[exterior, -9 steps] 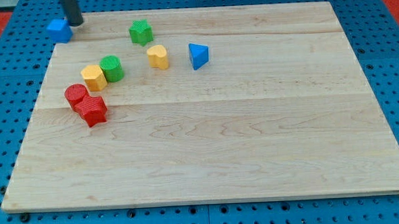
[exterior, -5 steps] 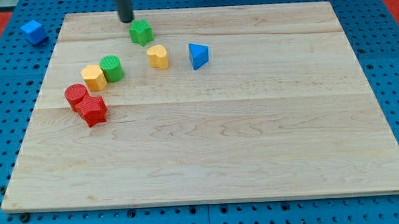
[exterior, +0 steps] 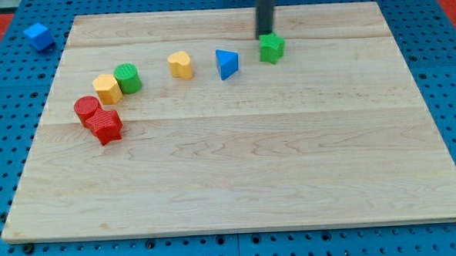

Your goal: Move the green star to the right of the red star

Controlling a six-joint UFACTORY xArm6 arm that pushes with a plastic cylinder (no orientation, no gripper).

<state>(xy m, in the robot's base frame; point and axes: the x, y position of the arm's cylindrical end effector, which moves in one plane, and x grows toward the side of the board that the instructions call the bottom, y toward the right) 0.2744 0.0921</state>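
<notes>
The green star (exterior: 271, 47) lies on the wooden board (exterior: 237, 166) near the view's top, right of centre. My tip (exterior: 264, 37) stands just above and left of it, touching or nearly touching. The red star (exterior: 105, 127) lies far off at the view's left, next to a red cylinder (exterior: 87, 109). The green star is well to the right of the red star and higher in the view.
A blue triangular block (exterior: 226, 64), a yellow heart-like block (exterior: 180, 64), a green cylinder (exterior: 127, 77) and a yellow hexagonal block (exterior: 107, 88) lie in a curved line between the stars. A blue cube (exterior: 38, 35) lies off the board at the view's top left.
My tip has moved from the view's top left to the right. It pushed the green star rightward past the yellow heart and the blue triangle. The blue cube slid off the board earlier.
</notes>
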